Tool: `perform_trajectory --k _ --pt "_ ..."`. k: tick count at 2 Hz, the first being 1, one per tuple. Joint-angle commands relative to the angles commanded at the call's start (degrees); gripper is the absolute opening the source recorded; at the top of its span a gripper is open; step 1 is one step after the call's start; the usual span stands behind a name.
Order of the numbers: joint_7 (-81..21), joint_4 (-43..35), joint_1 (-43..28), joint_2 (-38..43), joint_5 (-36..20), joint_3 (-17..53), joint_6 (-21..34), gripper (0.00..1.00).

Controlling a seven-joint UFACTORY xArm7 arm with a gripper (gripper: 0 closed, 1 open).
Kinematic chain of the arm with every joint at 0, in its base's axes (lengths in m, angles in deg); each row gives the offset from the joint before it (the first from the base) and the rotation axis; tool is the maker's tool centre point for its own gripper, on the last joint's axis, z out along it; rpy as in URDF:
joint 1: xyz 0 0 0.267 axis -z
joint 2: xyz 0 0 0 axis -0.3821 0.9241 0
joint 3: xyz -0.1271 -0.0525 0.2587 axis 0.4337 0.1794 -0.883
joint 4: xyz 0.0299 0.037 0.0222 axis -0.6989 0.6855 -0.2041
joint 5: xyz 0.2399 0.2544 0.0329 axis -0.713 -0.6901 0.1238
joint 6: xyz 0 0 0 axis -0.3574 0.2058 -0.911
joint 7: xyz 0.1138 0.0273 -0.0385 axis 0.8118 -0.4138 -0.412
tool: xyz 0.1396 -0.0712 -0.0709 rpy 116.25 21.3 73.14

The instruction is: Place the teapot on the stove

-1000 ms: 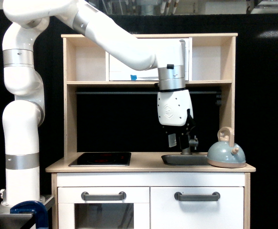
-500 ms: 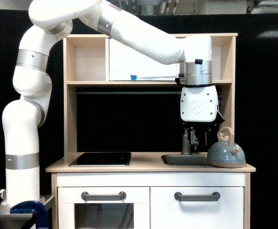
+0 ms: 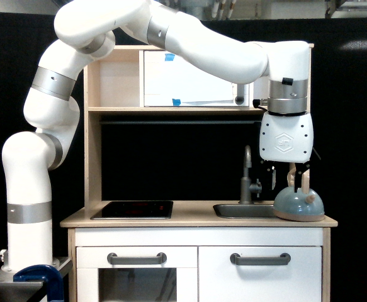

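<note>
The blue-grey teapot (image 3: 299, 205) with a tan arched handle stands on the light wood counter at the exterior view's right end, beside the sink. My gripper (image 3: 285, 184) hangs slightly tilted just above it, fingers apart and open, its tips level with the handle, which is partly hidden behind one finger. I cannot tell whether a finger touches the handle. The black glossy stove (image 3: 133, 209) lies flush in the counter at the exterior view's left, with nothing on it.
A grey sink basin (image 3: 241, 211) with a tall faucet (image 3: 247, 179) sits between stove and teapot. An upper shelf (image 3: 189, 109) holding a white box spans the unit above. The side post (image 3: 303, 151) stands close behind my gripper. Drawers with dark handles sit below the counter.
My arm has swung toward the exterior view's right, from over the sink's faucet to directly above the teapot. The teapot has not moved.
</note>
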Motion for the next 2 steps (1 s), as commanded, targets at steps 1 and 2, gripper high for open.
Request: perform_trajectory --k 1,2 --pt "-8.01 -24.99 7.86 16.38 -4.6 -6.4 17.2 1.0" --pt "-7.12 -27.59 11.29 19.01 -9.34 -9.68 19.16 1.0"
